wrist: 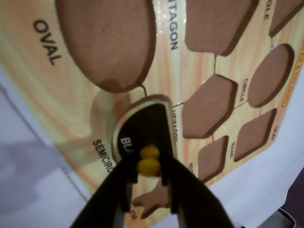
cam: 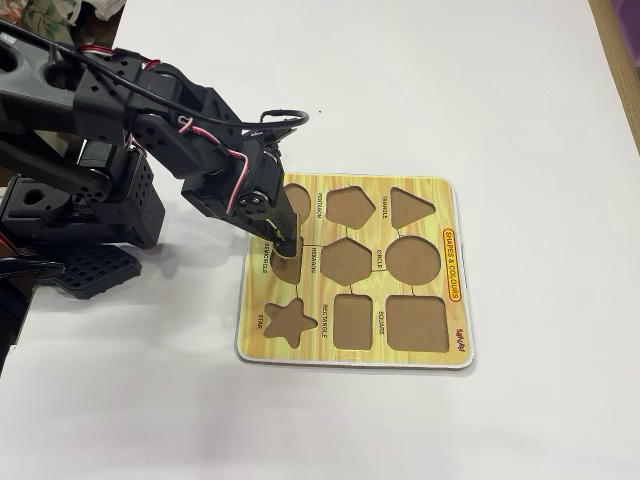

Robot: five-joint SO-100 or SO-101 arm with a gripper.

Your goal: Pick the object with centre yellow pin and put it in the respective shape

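Black semicircle piece (wrist: 142, 127): stiff, light, flat board, best taken by its yellow pin (wrist: 149, 166). Gripper (wrist: 148, 176) pinching that pin, fingers narrow. Piece tilted over the semicircle recess (cam: 285, 268) of the shape board (cam: 455, 345), probably not seated. Arm reaching down steeply from the left in the fixed view.

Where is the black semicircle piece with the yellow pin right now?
In the wrist view the semicircle piece hangs tilted from the gripper by its yellow pin, over the board's semicircle slot, below the oval recess.
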